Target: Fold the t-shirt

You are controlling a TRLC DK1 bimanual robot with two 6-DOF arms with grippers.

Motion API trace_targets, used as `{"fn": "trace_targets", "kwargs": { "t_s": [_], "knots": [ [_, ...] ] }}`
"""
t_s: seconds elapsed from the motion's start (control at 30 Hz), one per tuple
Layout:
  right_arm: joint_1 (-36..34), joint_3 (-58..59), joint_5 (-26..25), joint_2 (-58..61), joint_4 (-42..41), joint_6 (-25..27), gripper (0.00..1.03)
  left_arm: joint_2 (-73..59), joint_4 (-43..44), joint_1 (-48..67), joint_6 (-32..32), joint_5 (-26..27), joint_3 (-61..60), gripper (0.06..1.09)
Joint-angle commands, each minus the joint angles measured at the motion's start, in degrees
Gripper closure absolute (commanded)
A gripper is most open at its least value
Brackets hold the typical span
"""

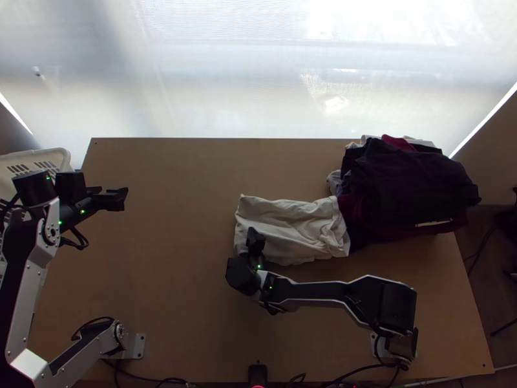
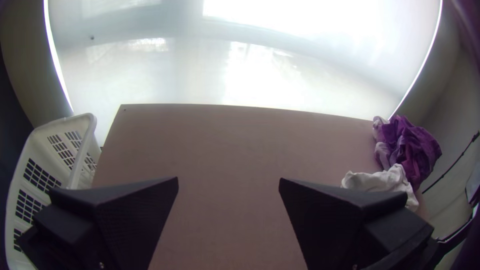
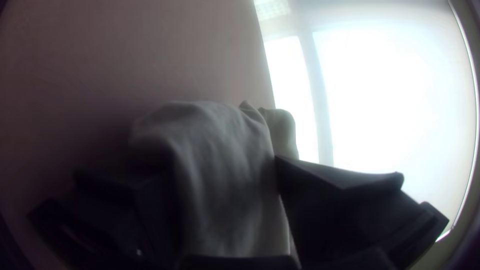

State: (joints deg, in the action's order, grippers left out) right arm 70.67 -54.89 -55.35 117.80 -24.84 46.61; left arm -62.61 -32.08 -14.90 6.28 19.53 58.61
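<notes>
The wooden table [image 1: 168, 258] takes up most of the top view, its near edge partly covered by the arms and cables. On its right side sits a heap of dark and dark red clothes [image 1: 410, 181], the layers underneath hard to tell apart. The white basket [image 1: 59, 154], beyond the left edge, is cut off by the view and partly behind the left arm. The cream t-shirt [image 1: 287, 223] lies folded and wrinkled right of the table's middle, its long axis running from the heap toward the left arm's side, roughly along the far edge; which end is the collar can't be told. Its near left part is hidden by the right gripper [image 1: 253, 246], whose fingers stand apart with cloth between them. The left gripper [image 1: 111, 194], fingers spread wide, hangs above the table's left side.
</notes>
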Motion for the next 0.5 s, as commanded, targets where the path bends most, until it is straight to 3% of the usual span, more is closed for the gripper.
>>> {"fn": "trace_targets", "kwargs": {
  "t_s": [0.0, 0.07, 0.3, 0.47],
  "knots": [
    [-3.26, 0.23, 0.42, 0.94, -0.21, 0.41, 0.8, 0.73, -2.64, -1.19, 0.92, 0.6, 1.33, 0.11],
    [-4.14, 0.31, 0.33, 0.94, -0.21, -0.73, 1.01, 0.91, -3.61, -1.28, 1.27, 0.6, 1.86, 0.19],
    [-7.39, -0.83, 1.56, -7.14, 0.76, -4.69, 1.0, 1.44, -6.68, -1.36, 1.1, 0.69, 3.71, 0.21],
    [-6.69, -2.15, 2.44, -16.02, 1.2, -2.31, 1.0, 1.35, -8.35, -1.45, 0.66, 0.6, 5.9, 0.21]
  ]
}}
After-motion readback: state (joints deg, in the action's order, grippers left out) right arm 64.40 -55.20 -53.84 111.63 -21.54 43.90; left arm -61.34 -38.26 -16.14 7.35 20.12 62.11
